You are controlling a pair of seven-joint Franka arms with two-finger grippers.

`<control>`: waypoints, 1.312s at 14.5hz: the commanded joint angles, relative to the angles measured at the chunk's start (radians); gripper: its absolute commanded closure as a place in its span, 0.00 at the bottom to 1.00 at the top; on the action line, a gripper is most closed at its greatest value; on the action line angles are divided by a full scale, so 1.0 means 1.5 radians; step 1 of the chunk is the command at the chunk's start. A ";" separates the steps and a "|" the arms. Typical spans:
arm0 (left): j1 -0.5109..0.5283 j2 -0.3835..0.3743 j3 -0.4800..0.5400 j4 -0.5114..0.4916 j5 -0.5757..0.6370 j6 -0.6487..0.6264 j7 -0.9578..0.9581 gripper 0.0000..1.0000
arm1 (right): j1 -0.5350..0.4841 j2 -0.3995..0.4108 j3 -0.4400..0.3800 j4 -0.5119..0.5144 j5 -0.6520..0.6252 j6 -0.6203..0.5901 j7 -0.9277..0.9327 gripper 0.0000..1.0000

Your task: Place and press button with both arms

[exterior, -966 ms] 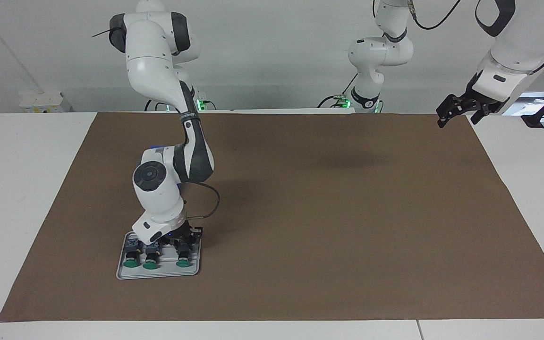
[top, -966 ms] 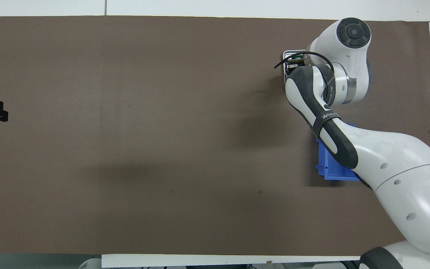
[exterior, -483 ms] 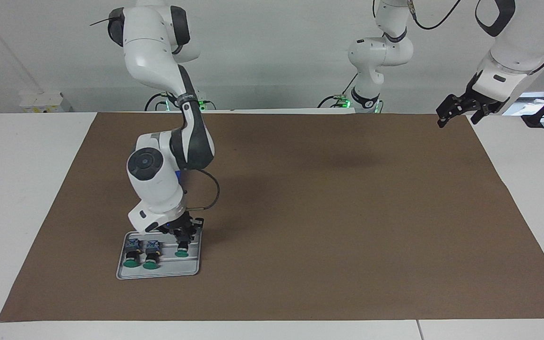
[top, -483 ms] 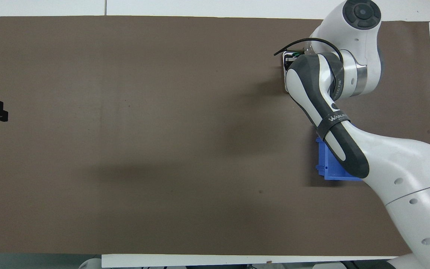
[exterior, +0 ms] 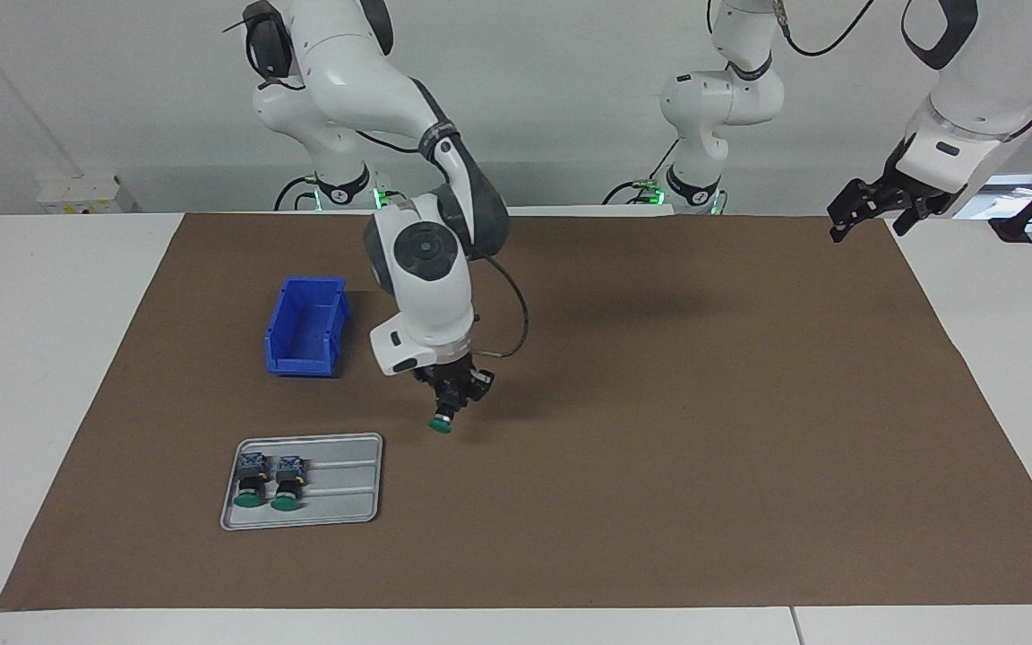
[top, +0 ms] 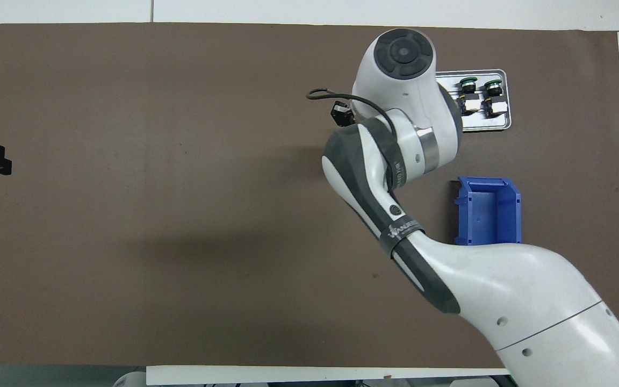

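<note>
Picked: we log the right claw (exterior: 450,399) pinching one green-capped push-button switch (exterior: 442,421) mid-frame, above brown mat. Left claw (exterior: 870,208) spread, waiting upper right. Placing, pressing outstanding.

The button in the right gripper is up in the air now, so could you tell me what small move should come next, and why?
Probably carry it on toward the middle of the brown mat and lower it there. The right gripper is shut on the button, green cap down, above bare mat beside the tray, where two other buttons remain. The left gripper waits, open, over the mat's corner at its own end.
</note>
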 commanded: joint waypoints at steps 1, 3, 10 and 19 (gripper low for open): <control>0.001 -0.010 -0.001 -0.005 0.005 0.002 0.004 0.00 | 0.035 -0.022 0.000 -0.028 0.005 0.003 0.141 1.00; 0.003 -0.011 0.000 -0.007 0.005 0.002 0.000 0.00 | 0.067 -0.012 0.000 -0.031 0.006 0.006 0.259 1.00; 0.003 -0.011 0.000 -0.007 0.005 0.000 0.006 0.00 | 0.097 0.021 0.003 -0.028 0.071 0.059 0.622 0.98; -0.005 -0.011 -0.002 -0.007 0.005 0.008 0.018 0.00 | 0.122 0.071 0.002 -0.018 0.053 0.087 0.856 0.94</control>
